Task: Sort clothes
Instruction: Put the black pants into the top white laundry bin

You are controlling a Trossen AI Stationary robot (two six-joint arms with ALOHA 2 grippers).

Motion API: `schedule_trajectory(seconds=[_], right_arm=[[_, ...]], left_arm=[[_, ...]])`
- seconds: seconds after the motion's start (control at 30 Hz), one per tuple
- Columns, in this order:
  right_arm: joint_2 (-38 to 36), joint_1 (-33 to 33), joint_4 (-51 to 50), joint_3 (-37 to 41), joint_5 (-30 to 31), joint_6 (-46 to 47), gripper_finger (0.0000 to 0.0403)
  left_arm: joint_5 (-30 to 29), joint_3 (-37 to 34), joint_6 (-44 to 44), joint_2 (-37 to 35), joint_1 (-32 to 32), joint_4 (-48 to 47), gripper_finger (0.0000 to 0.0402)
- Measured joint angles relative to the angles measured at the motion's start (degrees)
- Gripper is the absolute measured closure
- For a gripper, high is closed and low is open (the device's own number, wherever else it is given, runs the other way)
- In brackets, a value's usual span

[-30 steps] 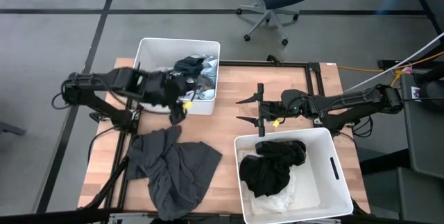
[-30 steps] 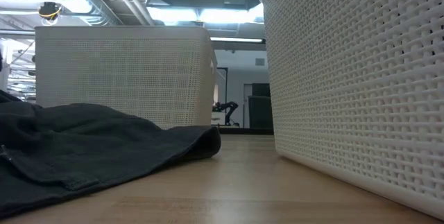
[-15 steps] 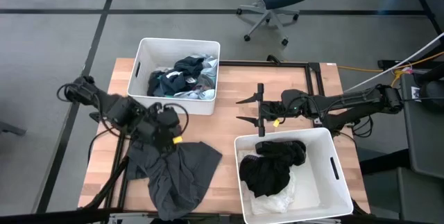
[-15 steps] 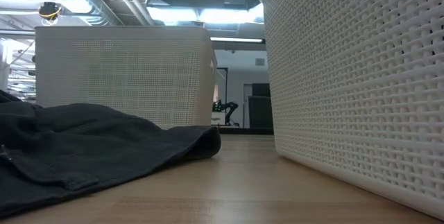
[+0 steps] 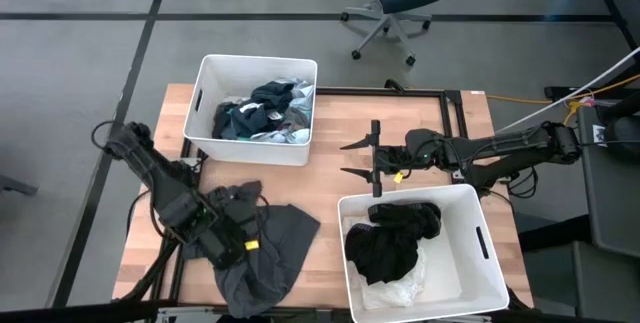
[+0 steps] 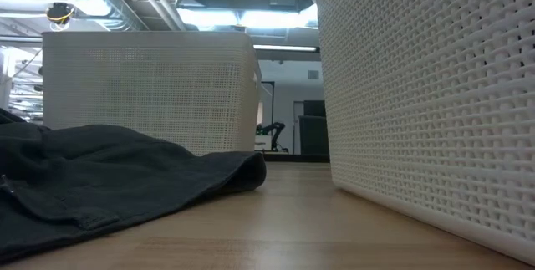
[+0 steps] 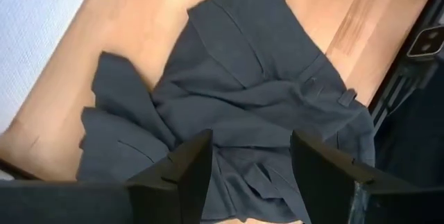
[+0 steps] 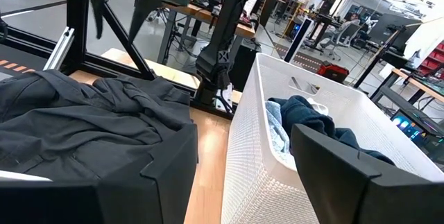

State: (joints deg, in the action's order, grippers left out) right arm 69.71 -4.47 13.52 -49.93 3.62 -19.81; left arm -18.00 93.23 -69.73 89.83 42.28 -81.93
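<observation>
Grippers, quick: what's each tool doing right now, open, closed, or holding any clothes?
Left tool: open, empty, hovering over the dark grey garment on the table.
Right tool: open, empty, waiting between the two bins.

No readable writing in any view.
The two white bins (image 5: pixel 205 103) (image 5: pixel 480 253), the clothes (image 7: pixel 257 106) and the wooden desk (image 5: pixel 340 113) carry no label, brand, number or sign that can be made out; a small pale tag at the desk's far right corner (image 5: pixel 478 94) and the bright screens in the room behind are too small to read.
</observation>
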Motion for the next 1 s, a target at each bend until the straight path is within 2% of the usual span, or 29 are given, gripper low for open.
schedule_trajectory(seconds=[0.23,0.43,0.67,0.83,1.0], right_arm=[[0.0,0.0,0.1,0.0,0.0,0.0,0.0170],[0.0,0.0,0.2,0.0,0.0,0.0,0.0170],[0.0,0.0,0.1,0.0,0.0,0.0,0.0170],[0.0,0.0,0.1,0.0,0.0,0.0,0.0170],[0.0,0.0,0.4,0.0,0.0,0.0,0.0170]], left_arm=[[0.3,0.0,-3.5,4.6,2.4,0.1,0.0221],[5.2,0.0,-4.9,9.6,2.4,1.0,0.0221],[11.1,0.0,-4.7,15.1,2.4,3.8,0.0221],[11.9,0.0,-3.4,17.1,2.3,4.1,0.0221],[12.7,-0.5,-0.3,17.9,1.9,8.3,0.0221]])
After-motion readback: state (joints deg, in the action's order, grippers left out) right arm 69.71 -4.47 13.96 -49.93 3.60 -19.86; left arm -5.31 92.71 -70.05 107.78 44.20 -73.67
